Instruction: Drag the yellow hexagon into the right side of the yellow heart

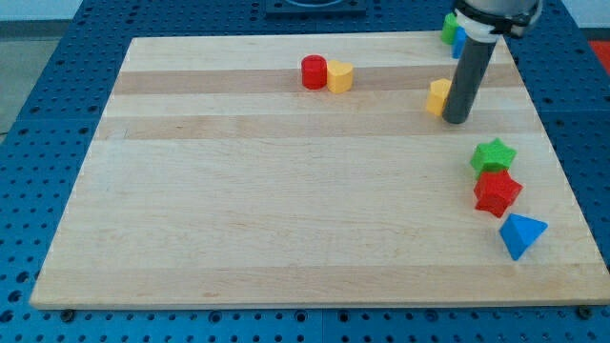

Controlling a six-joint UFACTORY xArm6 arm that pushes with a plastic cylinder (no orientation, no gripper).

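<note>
A yellow hexagon (438, 96) lies on the wooden board (286, 210) at the view's upper right. My tip (456, 121) stands right against the hexagon's right side, and the rod hides that block's right edge. A yellow heart (340, 76) lies further to the view's left, near the top middle, touching a red cylinder (314, 72) on its left. The hexagon and the heart are well apart.
A green star (493, 155), a red star (497, 192) and a blue triangle (521, 234) lie in a column near the board's right edge. A green block (448, 28) and a blue block (458, 42) sit at the top right corner, partly behind the rod.
</note>
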